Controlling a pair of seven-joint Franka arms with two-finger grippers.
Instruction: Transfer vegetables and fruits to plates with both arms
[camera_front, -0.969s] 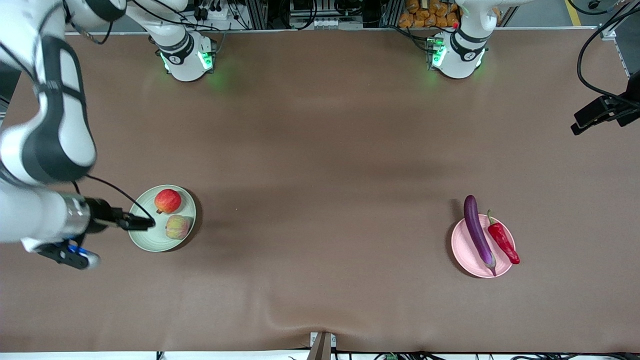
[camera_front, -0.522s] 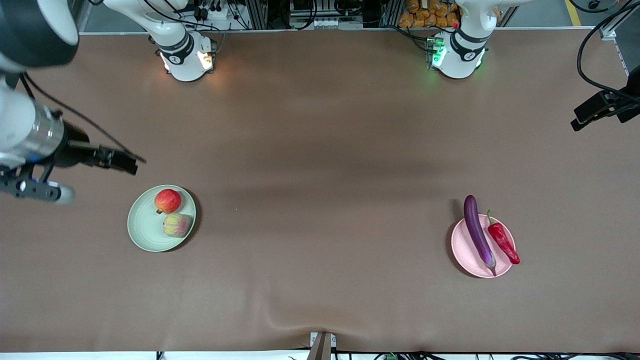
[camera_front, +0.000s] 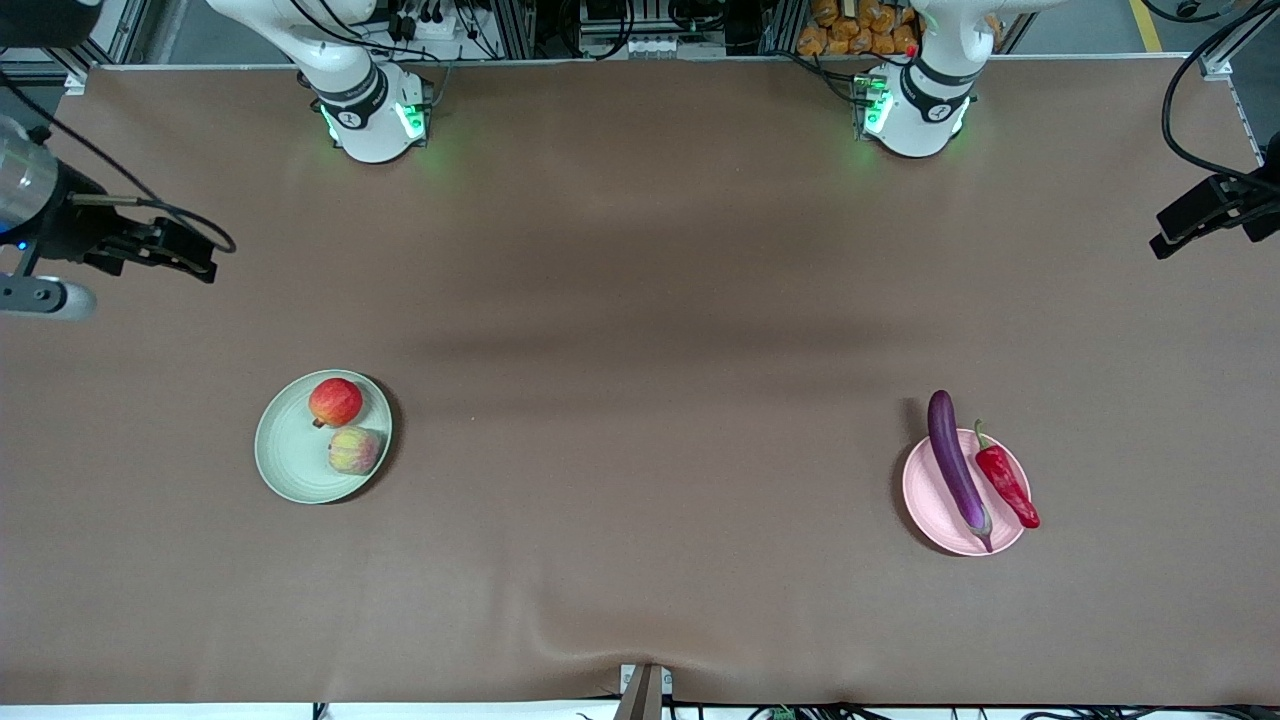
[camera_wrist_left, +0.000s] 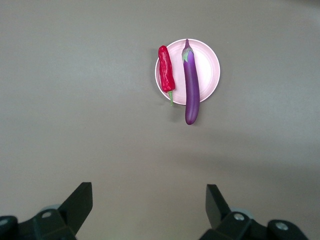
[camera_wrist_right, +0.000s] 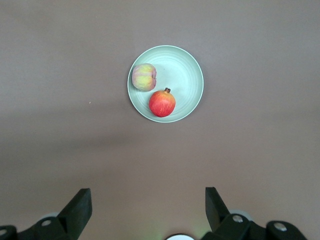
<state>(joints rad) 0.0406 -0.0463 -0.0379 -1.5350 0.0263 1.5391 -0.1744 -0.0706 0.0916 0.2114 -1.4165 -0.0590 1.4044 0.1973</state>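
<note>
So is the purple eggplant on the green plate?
No, the eggplant lies on the pink plate, beside the red chili pepper.

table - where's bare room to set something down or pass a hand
Bare table spans between the green plate and the pink plate, and from both up to the arm bases. Crowded: the pink plate, where eggplant and chili overhang the rim.

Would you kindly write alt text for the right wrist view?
A pale green plate on the brown table holds a red pomegranate-like fruit and a yellow-green, pink-tinged fruit side by side. The right claw hangs open, high above the table.
</note>
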